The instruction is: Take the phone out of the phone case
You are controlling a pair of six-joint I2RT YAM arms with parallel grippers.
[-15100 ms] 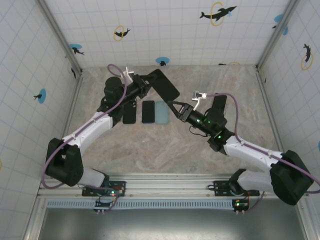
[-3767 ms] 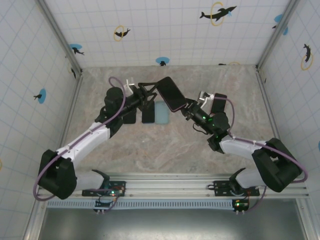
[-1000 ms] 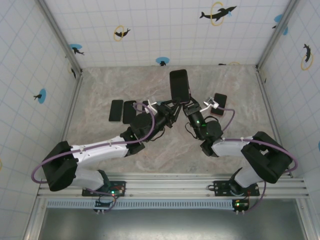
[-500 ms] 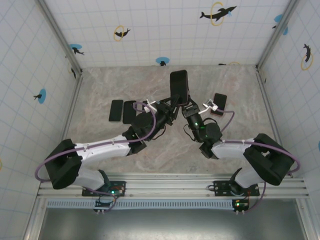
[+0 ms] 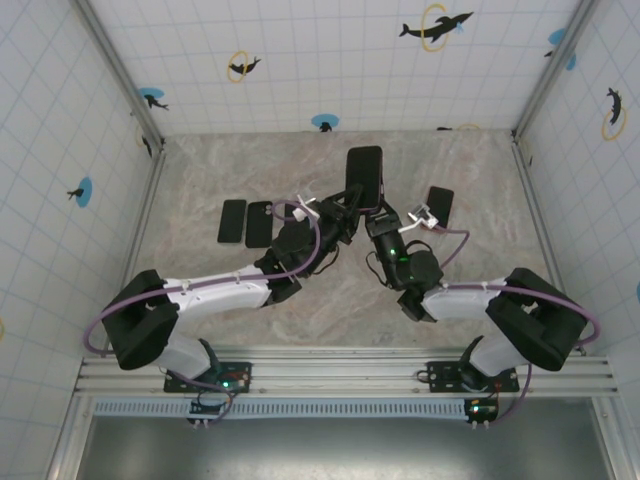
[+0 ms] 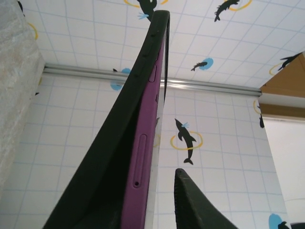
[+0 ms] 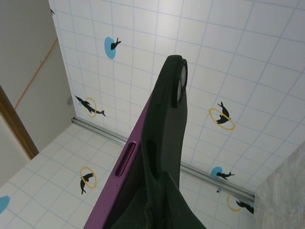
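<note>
Looking down from the top external camera, we see both arms folded inward so that their wrists meet over the middle of the table point(image 5: 200, 290), and between them the phone case point(image 5: 364, 175) stands lifted clear of the marbled surface, its long side pointing toward the far wall. The left gripper point(image 5: 345, 203) comes at its lower end from the left and the right gripper point(image 5: 372, 210) from the right, the two just beside each other. Four flat dark slabs lie on the table, three side by side on the left point(image 5: 245, 223) and one apart on the right point(image 5: 438, 207). From the left wrist we look along the case point(image 6: 109, 157) edge-on, with the purple rim of the phone point(image 6: 140, 162) seated inside it, and one dark finger point(image 6: 195, 205) rises near the phone's face with a sliver of tiled wall showing between them; we cannot tell whether this tool grips or merely brackets the phone. From the right wrist the black case point(image 7: 167, 124) climbs from the bottom of the frame, its camera cutout at the top and the purple phone point(image 7: 119, 191) nested in it, and the finger point(image 7: 164, 202) lies against its lower end: this tool is clenched on the case.
</note>
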